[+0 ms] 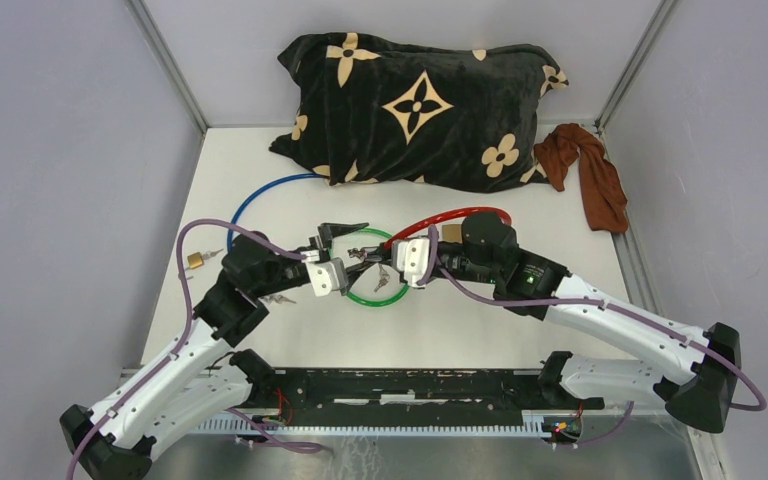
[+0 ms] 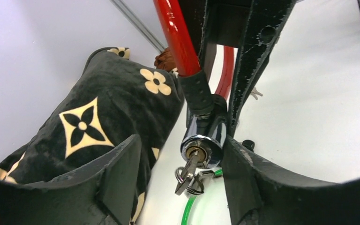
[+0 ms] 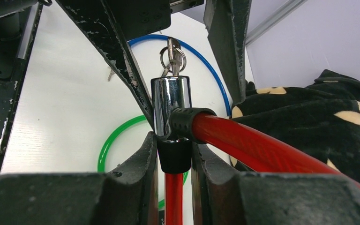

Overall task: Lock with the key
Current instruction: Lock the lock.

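Observation:
A red cable lock (image 1: pixel 450 215) is held above the table's middle. Its chrome cylinder (image 2: pixel 201 143) points at my left wrist camera, and the key (image 2: pixel 187 174) sticks in the keyhole with a ring and a second key hanging from it. My left gripper (image 2: pixel 180 145) is open, its jaws standing either side of the key and cylinder without gripping the key. My right gripper (image 3: pixel 174 140) is shut on the lock's black collar (image 3: pixel 174 157), just under the chrome cylinder (image 3: pixel 168 105). In the top view both grippers, left (image 1: pixel 355 248) and right (image 1: pixel 392 264), meet over a green cable.
A green cable loop (image 1: pixel 375 297) lies under the grippers and a blue cable (image 1: pixel 260 195) lies to the left. A small brass padlock (image 1: pixel 197 260) and loose keys (image 1: pixel 280 298) are near the left arm. A black flowered pillow (image 1: pixel 420 110) and a brown cloth (image 1: pixel 590 170) sit at the back.

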Available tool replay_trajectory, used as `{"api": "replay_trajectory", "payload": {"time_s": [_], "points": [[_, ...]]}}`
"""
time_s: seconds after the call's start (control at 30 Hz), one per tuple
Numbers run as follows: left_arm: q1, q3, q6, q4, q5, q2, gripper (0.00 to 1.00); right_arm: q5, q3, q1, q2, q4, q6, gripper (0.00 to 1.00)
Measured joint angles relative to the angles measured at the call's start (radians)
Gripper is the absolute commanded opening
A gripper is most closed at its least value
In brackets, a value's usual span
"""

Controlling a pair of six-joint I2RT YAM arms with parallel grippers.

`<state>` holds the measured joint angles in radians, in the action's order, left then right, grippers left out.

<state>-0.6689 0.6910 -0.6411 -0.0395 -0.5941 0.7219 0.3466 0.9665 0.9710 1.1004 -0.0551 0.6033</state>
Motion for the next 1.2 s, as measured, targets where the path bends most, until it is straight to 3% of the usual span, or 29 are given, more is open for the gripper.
{"api": "replay_trajectory", "payload": {"time_s": [0.3,0.37,0.53,0.67,1.03,1.1,1.17,1.2], "points": [[-0.007,0.006,-0.021,0.074,0.017,-0.047,0.76,-0.085,0.0,0.002,0.0,-0.03,0.032,0.0],[-0.007,0.021,-0.03,0.126,0.016,-0.063,0.7,-0.095,0.002,0.002,0.0,-0.048,0.035,0.0],[-0.008,0.085,-0.029,0.23,0.038,-0.074,0.42,-0.105,0.008,0.002,0.0,-0.087,0.042,0.0],[-0.008,0.108,-0.03,0.232,0.077,-0.06,0.3,-0.102,0.008,0.002,0.0,-0.097,0.042,0.0],[-0.008,0.109,-0.031,0.247,0.08,-0.002,0.45,-0.093,0.008,-0.003,-0.002,-0.112,0.041,0.0],[-0.008,0.109,-0.031,0.257,0.078,0.0,0.35,-0.092,0.008,-0.003,-0.002,-0.112,0.041,0.0],[-0.008,0.109,-0.031,0.266,0.077,0.0,0.11,-0.089,0.008,-0.003,-0.002,-0.112,0.041,0.0],[-0.008,0.109,-0.031,0.271,0.077,0.0,0.03,-0.087,0.009,-0.003,-0.002,-0.112,0.041,0.0]]}}
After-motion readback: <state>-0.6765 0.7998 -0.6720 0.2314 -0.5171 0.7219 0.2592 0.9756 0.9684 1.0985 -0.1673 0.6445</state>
